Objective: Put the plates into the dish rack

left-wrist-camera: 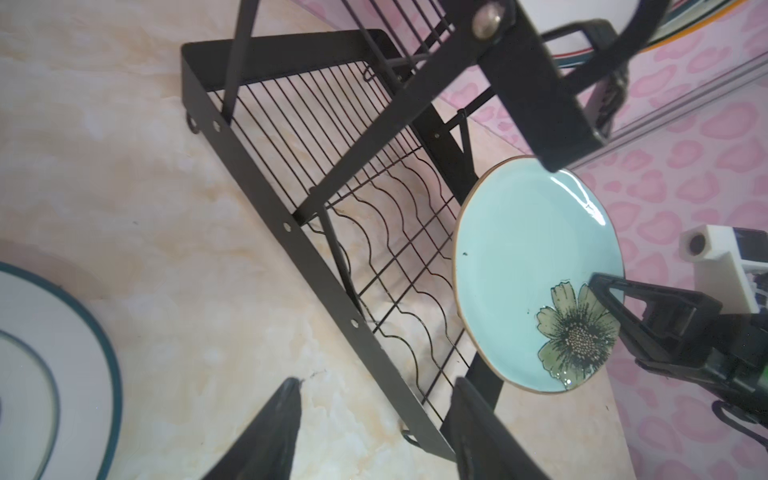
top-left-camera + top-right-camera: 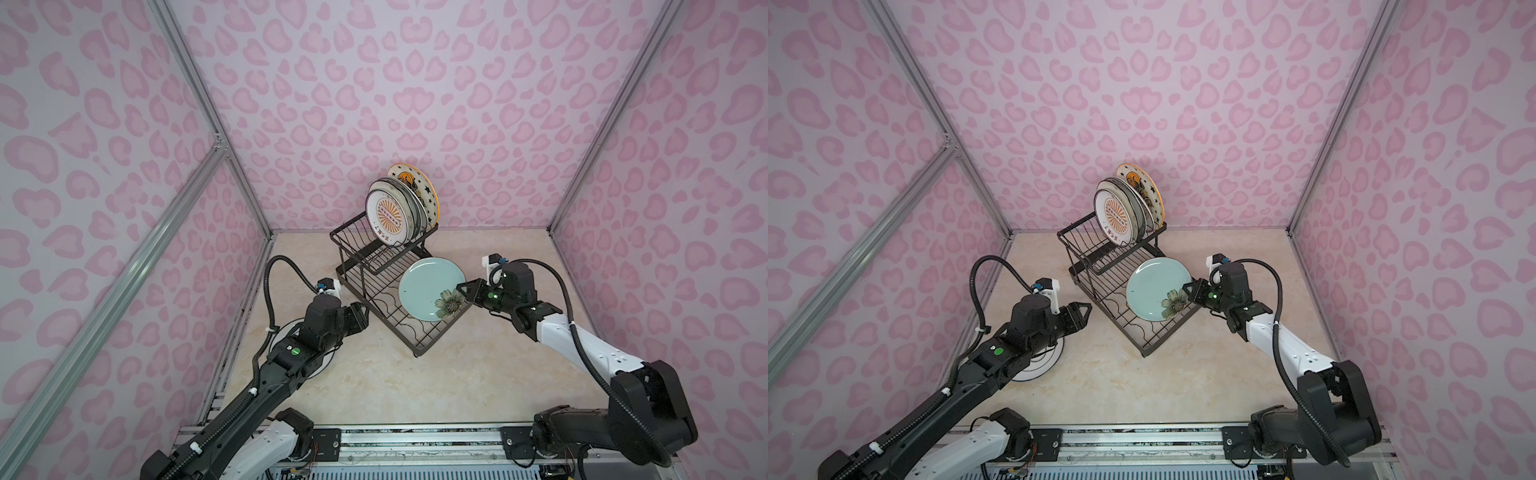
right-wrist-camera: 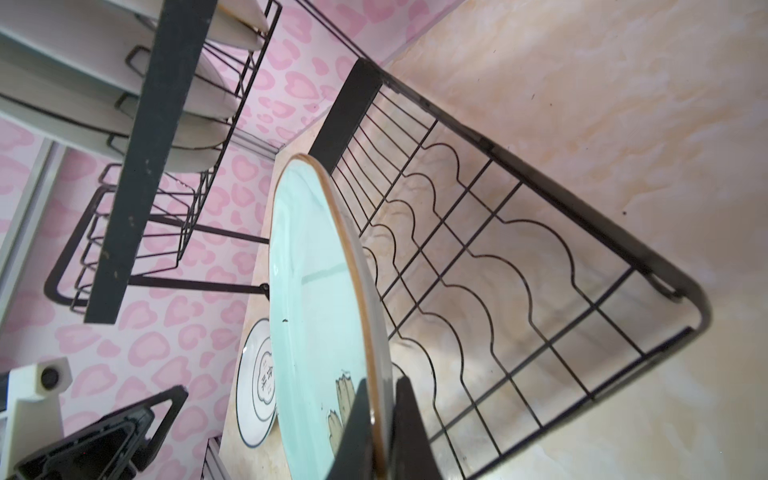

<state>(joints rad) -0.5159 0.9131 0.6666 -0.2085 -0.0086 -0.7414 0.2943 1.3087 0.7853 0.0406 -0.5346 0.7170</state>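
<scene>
The right gripper [image 3: 380,419] is clamped on the rim of the pale blue-green plate [image 2: 428,286], with one finger on each face beside the painted green flower. The plate is held tilted on edge over the right side of the dish rack's [image 1: 251,174] lower tray, above the wavy wires. Whether its lower edge touches those wires cannot be told.

In the raised basket [image 2: 357,245] at the far side of the rack, several plates are stood on edge close together. The sunburst plate [image 2: 388,218] is seen at the front of the row and the star plate [image 2: 424,187] at the back.

The left gripper [image 1: 374,390] is held with its fingers apart and nothing between them. It is placed just beside the near-left edge of the rack, pointing towards it, well above the marbled table [image 2: 1142,382]. A white plate with a dark rim [image 2: 1038,365] is laid flat on the table at the left, partly covered by the left arm in both top views.
</scene>
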